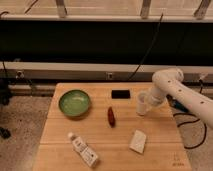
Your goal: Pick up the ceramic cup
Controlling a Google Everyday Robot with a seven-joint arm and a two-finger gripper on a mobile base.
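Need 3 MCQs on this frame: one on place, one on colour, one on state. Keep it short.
1. Where is the ceramic cup?
A. Near the table's right edge, right of the black object
B. Inside the bowl
C. At the front left corner

2. What colour is the bowl?
A. Red
B. Green
C. Blue

3. How does the white bottle lie?
A. Upright beside the bowl
B. On its side near the front left of the table
C. Held in the air by the arm

Key:
1 A: the cup sits on the table just right of the black object, with the pincer right at it.
2 B: the wide bowl at the left is green.
3 B: the bottle lies flat on the wood, below the bowl.
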